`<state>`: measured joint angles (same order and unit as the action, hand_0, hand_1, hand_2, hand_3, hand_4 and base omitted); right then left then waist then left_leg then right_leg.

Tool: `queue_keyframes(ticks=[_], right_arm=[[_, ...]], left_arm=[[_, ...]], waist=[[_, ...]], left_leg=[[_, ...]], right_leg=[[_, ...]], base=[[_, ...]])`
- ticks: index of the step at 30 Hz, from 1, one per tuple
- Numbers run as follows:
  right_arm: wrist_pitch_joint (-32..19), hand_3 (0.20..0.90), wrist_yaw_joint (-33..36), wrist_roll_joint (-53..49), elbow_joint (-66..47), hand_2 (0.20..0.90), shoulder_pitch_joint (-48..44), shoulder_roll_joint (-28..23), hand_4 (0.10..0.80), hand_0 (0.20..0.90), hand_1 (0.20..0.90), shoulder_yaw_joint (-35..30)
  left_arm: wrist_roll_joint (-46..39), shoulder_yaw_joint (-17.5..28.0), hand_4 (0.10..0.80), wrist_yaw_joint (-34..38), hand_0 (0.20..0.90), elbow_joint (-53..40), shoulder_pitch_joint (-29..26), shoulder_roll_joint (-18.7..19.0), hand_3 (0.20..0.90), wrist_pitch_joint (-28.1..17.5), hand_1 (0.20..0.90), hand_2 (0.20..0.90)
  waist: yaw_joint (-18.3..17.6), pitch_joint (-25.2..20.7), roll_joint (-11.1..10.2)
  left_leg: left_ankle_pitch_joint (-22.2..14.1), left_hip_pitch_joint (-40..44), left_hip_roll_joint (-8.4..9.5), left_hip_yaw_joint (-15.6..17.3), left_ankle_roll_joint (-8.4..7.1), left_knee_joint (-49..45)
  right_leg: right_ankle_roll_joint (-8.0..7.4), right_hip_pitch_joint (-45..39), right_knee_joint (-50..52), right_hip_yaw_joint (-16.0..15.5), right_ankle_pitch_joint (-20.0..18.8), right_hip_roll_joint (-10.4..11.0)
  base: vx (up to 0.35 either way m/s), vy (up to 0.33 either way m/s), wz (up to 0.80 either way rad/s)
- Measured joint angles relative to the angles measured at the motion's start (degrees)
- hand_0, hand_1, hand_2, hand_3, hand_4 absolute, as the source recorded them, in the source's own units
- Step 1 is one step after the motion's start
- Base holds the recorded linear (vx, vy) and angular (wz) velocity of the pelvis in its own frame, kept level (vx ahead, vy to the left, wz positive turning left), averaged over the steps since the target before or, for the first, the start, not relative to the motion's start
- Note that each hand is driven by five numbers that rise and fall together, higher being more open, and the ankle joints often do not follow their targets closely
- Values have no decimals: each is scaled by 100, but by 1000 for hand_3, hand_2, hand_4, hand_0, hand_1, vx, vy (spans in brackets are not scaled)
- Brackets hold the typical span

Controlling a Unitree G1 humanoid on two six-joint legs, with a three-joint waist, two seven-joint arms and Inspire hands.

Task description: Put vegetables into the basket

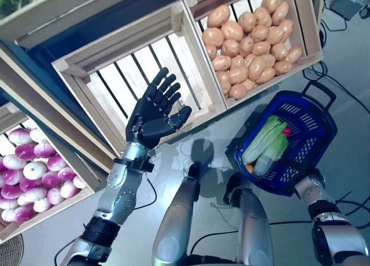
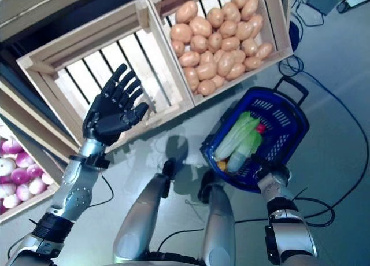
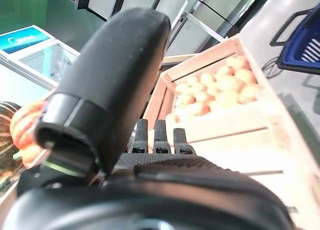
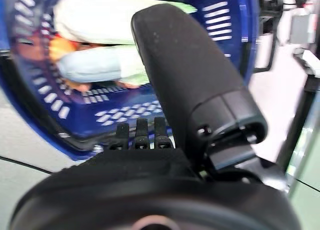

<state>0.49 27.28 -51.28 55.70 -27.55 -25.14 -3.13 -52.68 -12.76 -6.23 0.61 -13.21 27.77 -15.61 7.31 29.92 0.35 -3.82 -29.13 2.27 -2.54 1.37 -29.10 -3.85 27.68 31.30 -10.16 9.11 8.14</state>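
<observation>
Holding nothing, your left hand [image 1: 155,113] hangs with its fingers [image 1: 165,89] spread and straight over the empty slatted crate [image 1: 124,81], so nothing lies under the fingertips yet. Beyond those fingers, further to the right, sits the crate of potatoes [image 1: 248,43]; back toward the wrist and down to the left lies the crate of purple-and-white turnips [image 1: 32,173]. Your right hand [image 2: 272,176] is at the near rim of the blue basket [image 1: 306,136], not carrying it, and its fingers are spread open. Already inside the basket, just past that hand's thumb in the wrist view, lie pale green leafy cabbages [image 1: 266,141], with something orange and something red beside them. Judging by looks, a potato will be firm, fairly heavy for its bulk and rounded, so it may roll out of a loose hold; wrap the fingers round its middle with the thumb opposite. A turnip is likely smooth and harder to seat, so cup it from above around its widest part.
</observation>
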Motion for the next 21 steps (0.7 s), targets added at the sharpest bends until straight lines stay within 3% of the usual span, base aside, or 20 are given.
queue_keyframes(ticks=[7, 11, 17, 21], right_arm=[[-818, 900, 394, 431, -1945, 900, 1057, 649, 800, 900, 900, 274], [-931, 900, 379, 879, -2517, 900, 1426, 770, 800, 900, 900, 367], [-946, 900, 23, 1778, -3158, 900, 1798, 831, 800, 900, 900, 711], [-932, 900, -441, 2055, -3100, 900, 2054, 908, 800, 900, 900, 1127]], left_arm=[[-159, 34, 800, -23, 900, -21, 287, -44, 900, 52, 900, 900], [-88, 90, 800, -177, 900, -68, 434, -65, 900, 252, 900, 900], [122, 48, 800, -559, 900, -58, 449, -199, 900, 740, 900, 900], [115, -230, 800, -870, 900, 165, 572, -342, 900, 1099, 900, 900]], waist=[[-164, -46, -194], [-305, -150, -259], [-465, -622, -361], [-561, -1204, -337]], left_leg=[[228, 1430, -61, 187, 75, 1386], [306, 2087, -74, 303, 99, 2036], [316, 2678, -78, 432, 105, 2563], [316, 3055, -79, 461, 106, 2855]], right_leg=[[-100, -1377, -1476, 43, -469, -130], [-156, -2037, -2225, 37, -642, -175], [-189, -2586, -2763, 52, -690, -212], [-207, -2954, -3078, 58, -700, -237]], base=[[96, 92, -13], [117, 116, -12], [80, 83, -9], [83, 53, -6]])
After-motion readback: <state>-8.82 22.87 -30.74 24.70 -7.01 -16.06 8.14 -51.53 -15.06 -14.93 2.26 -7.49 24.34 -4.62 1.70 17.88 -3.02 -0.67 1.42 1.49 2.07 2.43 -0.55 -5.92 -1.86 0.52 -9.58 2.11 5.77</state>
